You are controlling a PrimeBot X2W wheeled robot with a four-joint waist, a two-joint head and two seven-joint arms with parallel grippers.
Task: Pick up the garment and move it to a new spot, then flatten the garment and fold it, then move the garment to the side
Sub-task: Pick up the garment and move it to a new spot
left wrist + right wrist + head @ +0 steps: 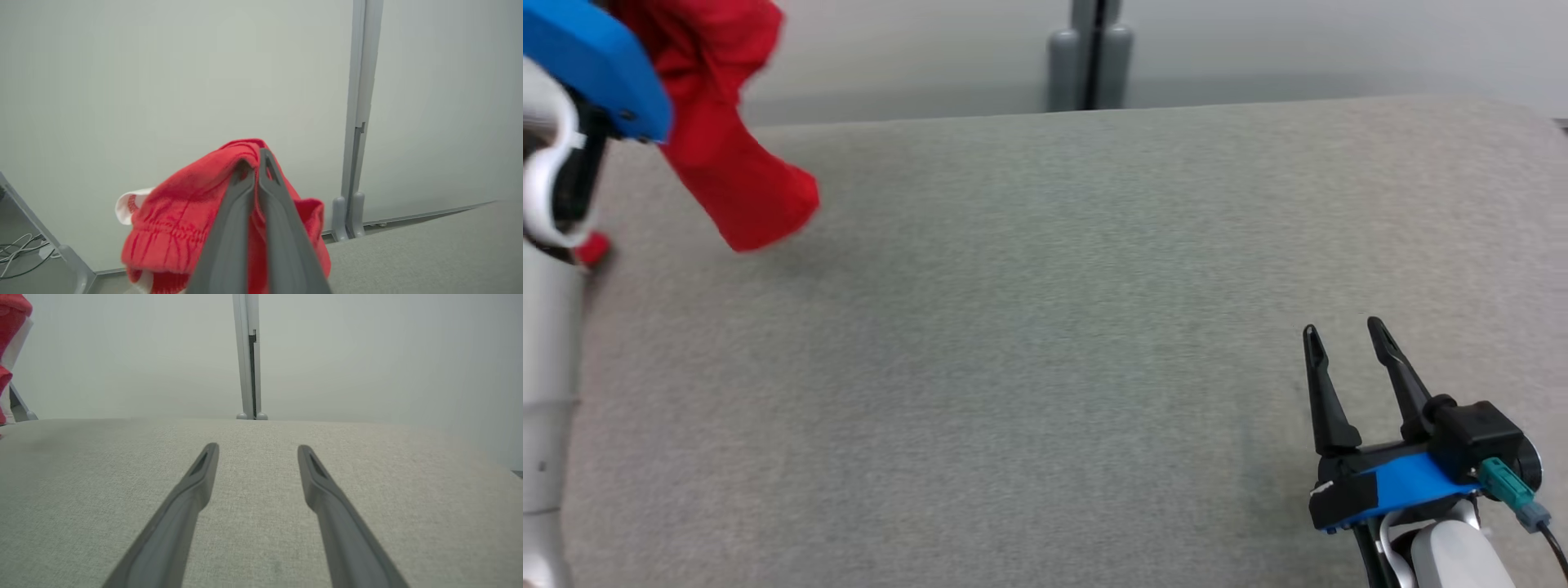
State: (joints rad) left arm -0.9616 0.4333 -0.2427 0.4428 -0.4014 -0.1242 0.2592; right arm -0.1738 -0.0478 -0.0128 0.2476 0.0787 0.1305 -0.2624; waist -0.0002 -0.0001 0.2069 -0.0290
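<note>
Over the wide grey bench, at its far left corner, the red garment hangs bunched in the air and appears clear of the surface. The pick-up therefore looks done, and carrying it to a new spot seems the step in hand. Setting it down, flattening, folding and the shift aside all remain. The left tool is pinched tight on a fold of the garment near its gathered waistband. The right tool hovers low at the near right, fingers spread wide, holding nothing.
</note>
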